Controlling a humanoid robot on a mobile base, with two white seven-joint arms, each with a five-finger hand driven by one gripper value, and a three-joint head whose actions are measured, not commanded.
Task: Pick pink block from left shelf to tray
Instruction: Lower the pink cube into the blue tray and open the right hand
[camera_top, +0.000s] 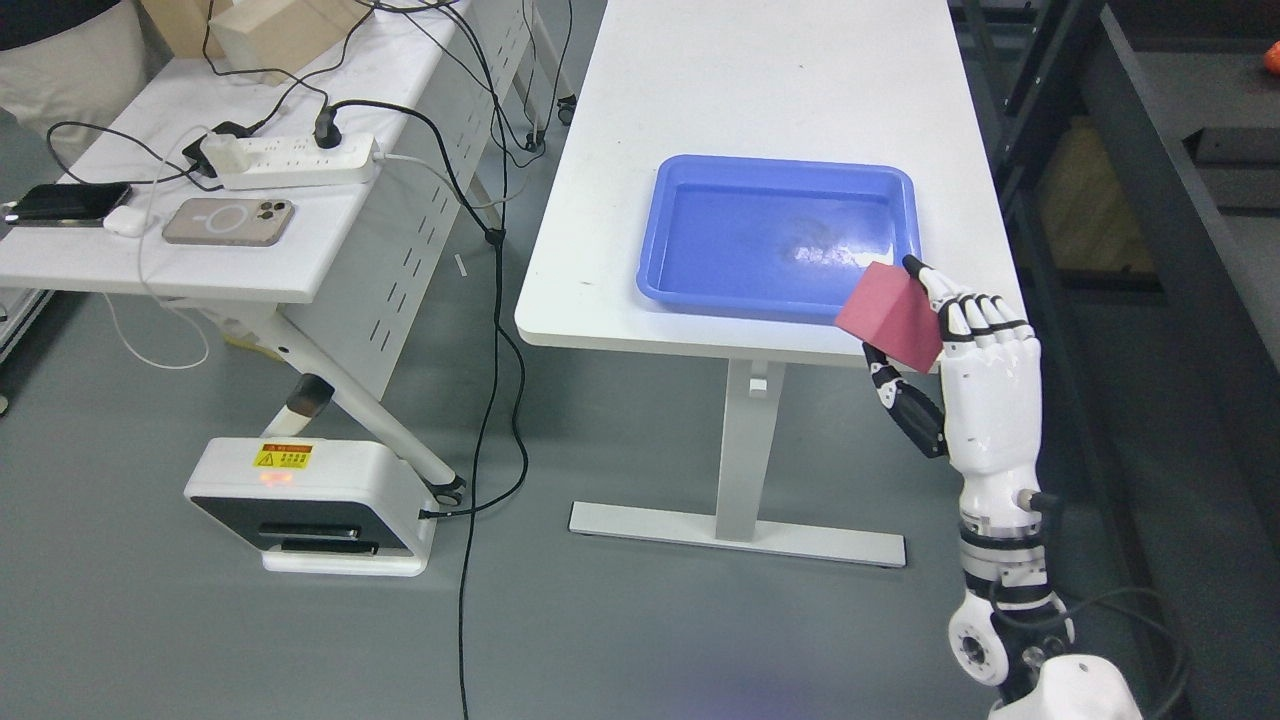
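My right hand (915, 325) comes up from the lower right and is shut on a pink block (888, 316). It holds the block over the near right corner of the blue tray (780, 300). The block overlaps that corner and the front edge of the white table (700, 120). The thumb sits under the block and the fingers (975, 315) wrap its right side. Nothing lies in the tray. My left arm does not show.
A dark shelf frame (1150, 180) runs along the right side. To the left a second white table (240, 250) carries a power strip (295, 160), phones and cables. A white floor unit (310, 505) stands below it, and black cables hang between the tables.
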